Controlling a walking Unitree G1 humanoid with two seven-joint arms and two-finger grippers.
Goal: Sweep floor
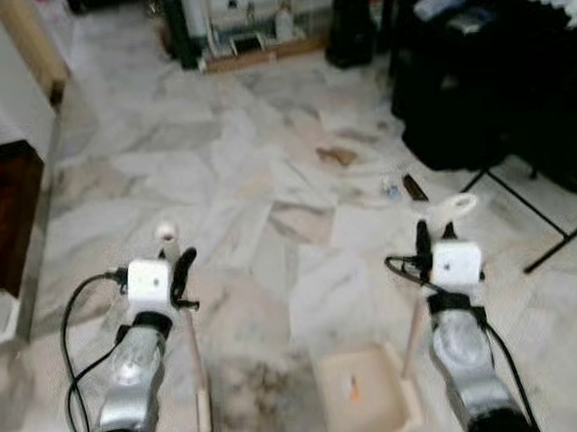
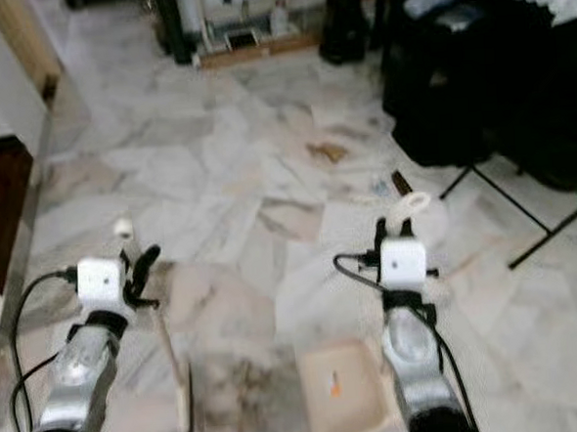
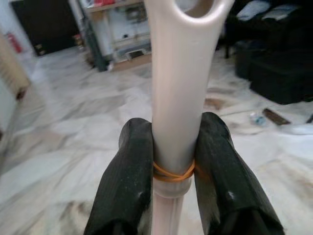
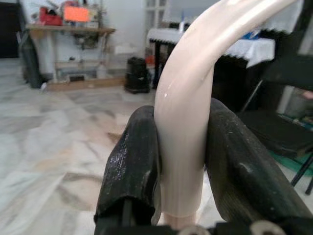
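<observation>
Dustpan: a cream dustpan (image 1: 363, 393) sits on the marble floor (image 1: 256, 169) nearest the robot, between the two arms, with a small orange scrap (image 1: 353, 388) lying in its tray.
Grey patch: grey veining in the marble marks the floor just left of the dustpan.
Right gripper: the right gripper (image 4: 181, 161) has its two black fingers pressed against both sides of the dustpan handle (image 4: 195, 98), a curved cream bar that runs down to the pan's right side.
Left gripper: the left gripper (image 3: 176, 166) pinches the broom handle (image 3: 178, 73), a pale shaft with a hanging loop at its top and an orange rubber band (image 3: 173, 174) around it at the fingers.
Broom: the broom stick (image 1: 198, 378) runs down from the left gripper to the floor at the bottom edge, left of the grey patch.
Litter ahead: a brown scrap (image 1: 337, 155), a small bluish bit (image 1: 392, 188) and a dark flat piece (image 1: 415, 187) lie on the floor farther out, ahead of the right arm.
Right side: black furniture (image 1: 496, 76) with thin black legs (image 1: 533, 211) stands to the right.
Far end: a low shelf (image 1: 257, 22) and a black bag (image 1: 350, 26) stand against the far wall.
</observation>
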